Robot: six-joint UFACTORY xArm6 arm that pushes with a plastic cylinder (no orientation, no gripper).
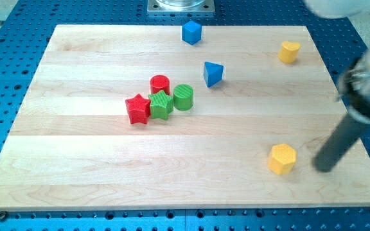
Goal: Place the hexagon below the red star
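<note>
yellow hexagon block [282, 158] is seen near the wooden board's [76, 160] lower right, well apart from the red star block [137, 109] left of centre. my tip [324, 169], holding nothing, is placed just right of the hexagon, untouching.

Dark rod slanting down from the view's right, my tip [323, 169] at the board

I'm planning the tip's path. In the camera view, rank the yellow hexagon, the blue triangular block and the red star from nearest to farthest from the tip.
From my tip:
1. Yellow hexagon, just to its left.
2. Blue triangular block, up and left.
3. Red star, far left, at the cluster's left end.
</note>
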